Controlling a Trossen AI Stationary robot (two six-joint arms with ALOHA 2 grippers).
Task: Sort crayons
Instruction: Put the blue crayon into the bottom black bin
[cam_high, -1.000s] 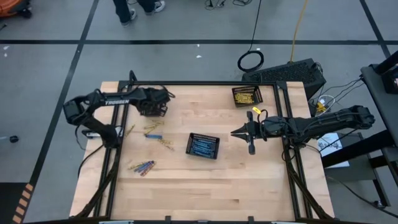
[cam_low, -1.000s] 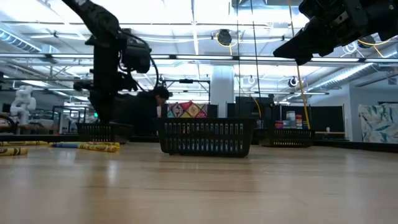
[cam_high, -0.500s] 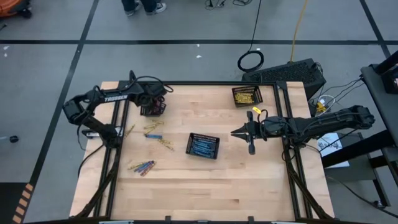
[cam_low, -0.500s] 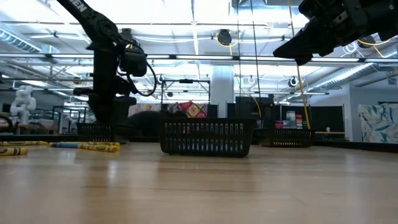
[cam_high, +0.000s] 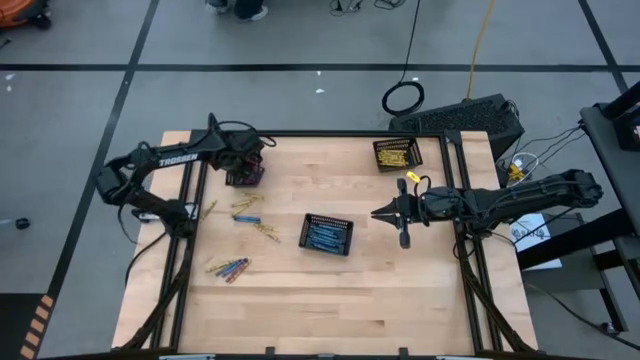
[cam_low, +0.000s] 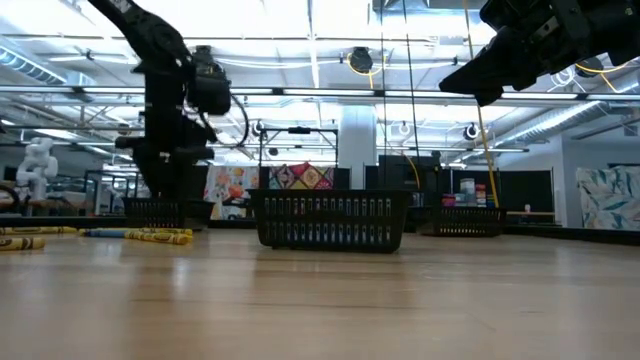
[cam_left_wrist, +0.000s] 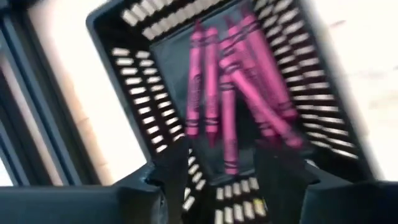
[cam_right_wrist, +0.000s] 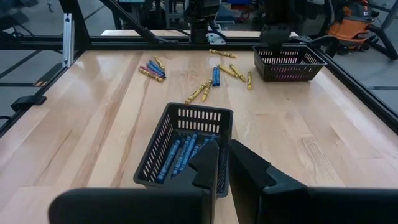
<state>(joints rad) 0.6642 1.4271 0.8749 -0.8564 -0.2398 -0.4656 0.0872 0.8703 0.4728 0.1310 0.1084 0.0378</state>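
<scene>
A small black mesh tray (cam_high: 246, 176) at the table's far left holds several pink crayons (cam_left_wrist: 233, 93). My left gripper (cam_left_wrist: 224, 163) hovers just above this tray, open and empty; in the high view it (cam_high: 240, 160) stands at the tray's far-left side. Loose yellow and blue crayons (cam_high: 247, 213) lie flat on the wood, and a mixed bunch (cam_high: 228, 267) lies nearer the front. A tray of blue crayons (cam_high: 327, 234) stands mid-table. My right gripper (cam_high: 380, 213) waits above the table right of it, shut and empty.
A tray of yellow crayons (cam_high: 397, 154) stands at the far right. A single yellow crayon (cam_high: 208, 210) lies by the left frame rail. Black frame rails run along the table's left, right and far edges. Bare wood lies at the front half (cam_high: 330, 300).
My left gripper has opened over the pink tray. The right arm has kept still.
</scene>
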